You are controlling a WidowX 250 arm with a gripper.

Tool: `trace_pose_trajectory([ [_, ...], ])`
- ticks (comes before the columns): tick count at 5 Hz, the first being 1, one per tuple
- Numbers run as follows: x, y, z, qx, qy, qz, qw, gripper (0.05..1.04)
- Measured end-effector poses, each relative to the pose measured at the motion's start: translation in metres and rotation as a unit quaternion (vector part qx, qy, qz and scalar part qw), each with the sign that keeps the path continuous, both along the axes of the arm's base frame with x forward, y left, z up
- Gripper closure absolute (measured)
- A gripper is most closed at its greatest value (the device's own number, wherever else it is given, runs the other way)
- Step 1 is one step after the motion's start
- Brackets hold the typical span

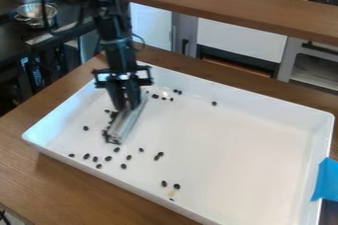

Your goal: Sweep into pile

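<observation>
The scraper (129,124) is in the left part of the tray (231,145), its long axis slanting from upper right to lower left in the view, its low end pointing toward the tray's near left side. It is a slim, straight-edged strip, smooth and silvery, with pale streaks running along its length. The claw (128,107) is narrow, closed on the scraper's upper part, and hangs steeply from the black arm (113,26), which comes in from the upper left. Small, dark, oval beans (112,118) crowd along the scraper's left side and around its low end. More lie loose: a scatter toward the near left side, a close pair in the middle, two near the front rim beside a tan smudge, several just beyond the claw, and a lone one farther right. The tray is white, rectangular and shallow, with raised, glossy walls and rounded corners. Smooth blue tape (326,182) covers part of its right wall. Beneath is a brown wooden table (66,179) with visible grain; behind runs a rounded wooden shelf (231,9), over flat white cabinets (231,41). At upper left, a shiny metal bowl (36,12) sits on a dark surface.
</observation>
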State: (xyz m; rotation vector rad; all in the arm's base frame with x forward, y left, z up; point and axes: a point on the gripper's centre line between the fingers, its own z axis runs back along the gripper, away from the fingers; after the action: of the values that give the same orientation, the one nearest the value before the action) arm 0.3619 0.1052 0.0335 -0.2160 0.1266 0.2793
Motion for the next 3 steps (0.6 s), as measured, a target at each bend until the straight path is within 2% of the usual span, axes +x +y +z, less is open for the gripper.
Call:
trace_pose_trajectory([
  [1,-0.005,0.022,0.003,0.006,0.015,0.000,0.9999,0.774],
  [2,-0.006,0.015,0.002,-0.011,0.011,0.001,0.9999,0.774],
  [3,-0.006,-0.013,0.017,-0.045,-0.023,0.000,0.9987,0.774],
])
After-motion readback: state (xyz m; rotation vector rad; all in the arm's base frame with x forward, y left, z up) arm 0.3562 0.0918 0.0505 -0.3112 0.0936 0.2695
